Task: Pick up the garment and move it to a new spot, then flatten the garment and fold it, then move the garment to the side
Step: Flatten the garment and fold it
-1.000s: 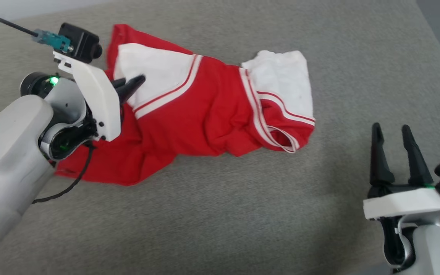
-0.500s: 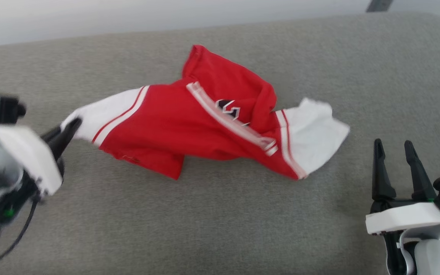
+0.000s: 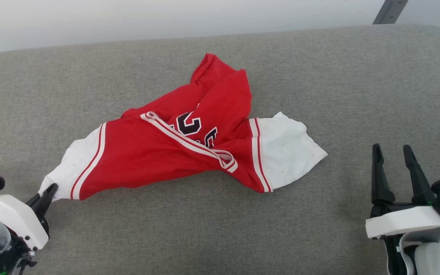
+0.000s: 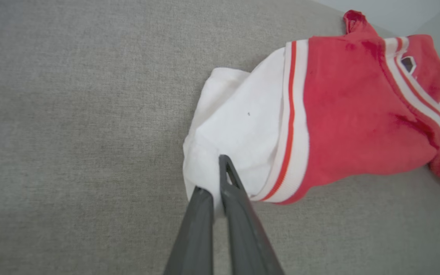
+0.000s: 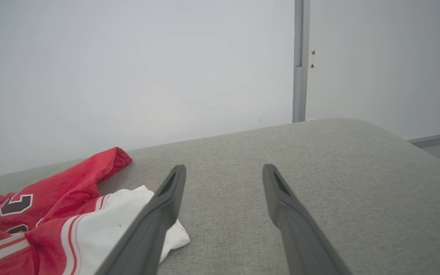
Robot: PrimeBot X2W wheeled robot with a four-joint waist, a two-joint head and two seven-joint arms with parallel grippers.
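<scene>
Crumpled red jersey (image 3: 174, 152) sprawls mid-cushion on nubby grey upholstery (image 3: 319, 76) — left gripper (image 3: 49, 191) pinches its smooth white sleeve (image 3: 73, 164) at near left; right gripper (image 3: 393, 151) spread, near right, apart.

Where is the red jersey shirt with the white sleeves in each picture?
Head view: the red jersey shirt lies crumpled in the middle of the grey fabric surface. The left gripper pinches one white sleeve at lower left.
Left wrist view: the red jersey shirt spreads over the right half.
Right wrist view: the red jersey shirt sits in the lower left corner.
Shared landmark: the black number print.
</scene>
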